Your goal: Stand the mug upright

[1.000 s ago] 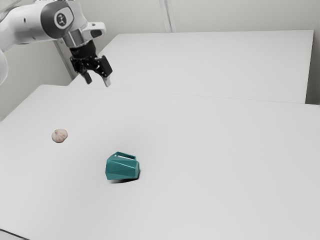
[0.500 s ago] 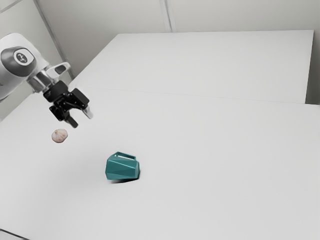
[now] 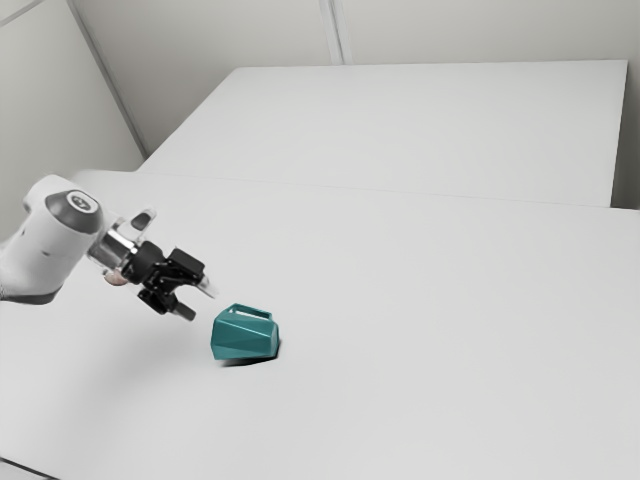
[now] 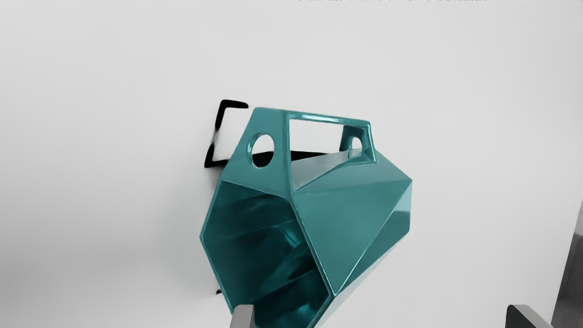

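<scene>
The mug (image 3: 245, 337) is seen lying on its side on the table (image 3: 450, 330), well in from the far edge and nearer the edge at the exterior view's left than the one at its right. It is not upright, so the task is judged unmet. It is presumably kept from rolling by its flat facets, and its handle (image 4: 325, 118) is raised clear of the tabletop. The mouth (image 4: 273, 255) is turned towards the arm's side, where a wall could be taken between 2 fingers (image 4: 243, 317). For that, it may be supposed, the gripper (image 3: 199, 303) is held wide and empty, near the mug but apart from it. The hand is slanted forward and down rather than pointed straight down, an angle probably suited to tipping the mug onto its base. The garlic (image 3: 116, 280) is partly hidden behind the arm (image 3: 55, 240). If only the handle were pushed, the mug might be slid or turned.
</scene>
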Motion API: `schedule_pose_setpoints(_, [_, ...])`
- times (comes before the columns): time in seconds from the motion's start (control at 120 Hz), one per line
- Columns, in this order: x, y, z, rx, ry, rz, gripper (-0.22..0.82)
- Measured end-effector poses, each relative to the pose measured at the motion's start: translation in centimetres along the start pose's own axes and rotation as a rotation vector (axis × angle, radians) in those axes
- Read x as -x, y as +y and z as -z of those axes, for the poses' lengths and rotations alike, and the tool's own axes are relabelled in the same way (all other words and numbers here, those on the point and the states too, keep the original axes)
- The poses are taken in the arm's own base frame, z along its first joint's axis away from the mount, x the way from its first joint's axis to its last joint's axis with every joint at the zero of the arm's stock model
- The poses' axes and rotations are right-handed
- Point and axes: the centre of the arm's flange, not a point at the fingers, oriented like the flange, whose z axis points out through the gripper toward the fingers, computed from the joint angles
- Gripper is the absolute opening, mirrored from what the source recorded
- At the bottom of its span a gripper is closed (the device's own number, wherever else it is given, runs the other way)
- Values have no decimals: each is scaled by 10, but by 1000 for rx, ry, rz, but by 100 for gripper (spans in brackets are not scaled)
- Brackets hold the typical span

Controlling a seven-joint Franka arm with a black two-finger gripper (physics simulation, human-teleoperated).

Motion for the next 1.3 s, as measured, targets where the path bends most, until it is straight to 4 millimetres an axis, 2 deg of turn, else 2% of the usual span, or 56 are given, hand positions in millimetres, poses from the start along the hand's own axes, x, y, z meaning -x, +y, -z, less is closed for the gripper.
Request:
schedule_pose_setpoints(0.142, [3,-13,-19,51,12,-33,60])
schedule_pose_setpoints(0.4, [9,-22,-42,139,-42,-108,60])
schedule_pose_setpoints(0.642, [8,-19,-49,232,-20,-147,60])
schedule_pose_setpoints(0.683, [8,-18,-50,248,-17,-151,55])
schedule_pose_setpoints(0.833, [7,-15,-51,279,-7,-178,17])
schedule_pose_setpoints(0.933, [5,-12,-49,287,1,-201,1])
schedule_pose_setpoints(1.1, [4,-8,-46,292,8,-231,-11])
schedule_pose_setpoints(1.3, [4,-3,-41,294,20,-264,-14])
